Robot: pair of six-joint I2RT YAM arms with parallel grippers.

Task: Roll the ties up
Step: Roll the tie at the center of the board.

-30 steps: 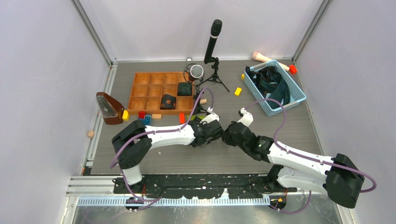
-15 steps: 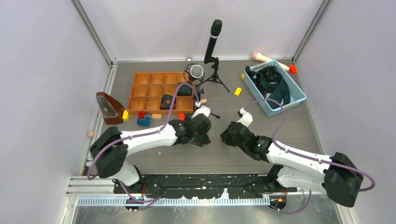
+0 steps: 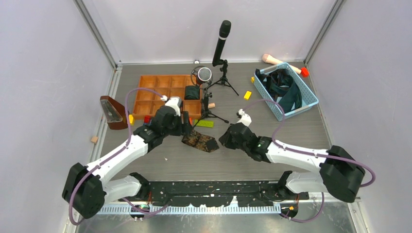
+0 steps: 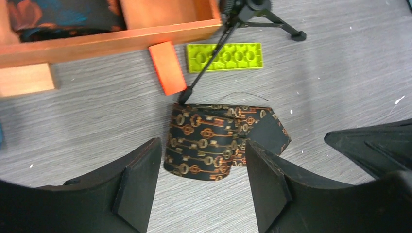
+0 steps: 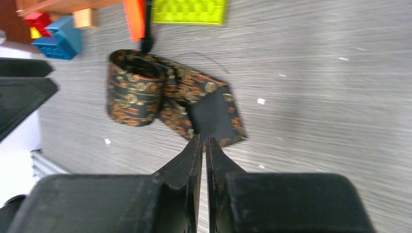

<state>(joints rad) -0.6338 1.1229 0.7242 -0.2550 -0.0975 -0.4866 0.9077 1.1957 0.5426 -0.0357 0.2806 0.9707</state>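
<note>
A dark tie with a brown-gold key pattern lies on the table as a loose roll (image 3: 194, 139), its pointed tail (image 3: 210, 144) spread to the right. My left gripper (image 3: 186, 130) is open and empty just left of it. In the left wrist view the roll (image 4: 204, 145) sits beyond the gap between the fingers (image 4: 138, 187). My right gripper (image 3: 224, 139) is shut, its tips (image 5: 204, 141) at the near edge of the tail (image 5: 214, 114); nothing shows between them. A rolled tie (image 3: 193, 92) sits in the wooden tray (image 3: 150, 80). More ties (image 3: 282, 83) lie in the blue basket (image 3: 307, 104).
A small black tripod (image 3: 213, 109) stands right behind the roll, one leg touching it (image 4: 204, 68). A green plate (image 4: 226, 57) and an orange block (image 4: 167, 68) lie beside it. A tall microphone (image 3: 221, 43), a yellow block (image 3: 248, 94) and a brown stand (image 3: 111, 112) are farther off.
My left arm has swung left off the tie and now stands open, leaving the roll uncovered on the table. My right gripper has moved a little left toward the tail.
</note>
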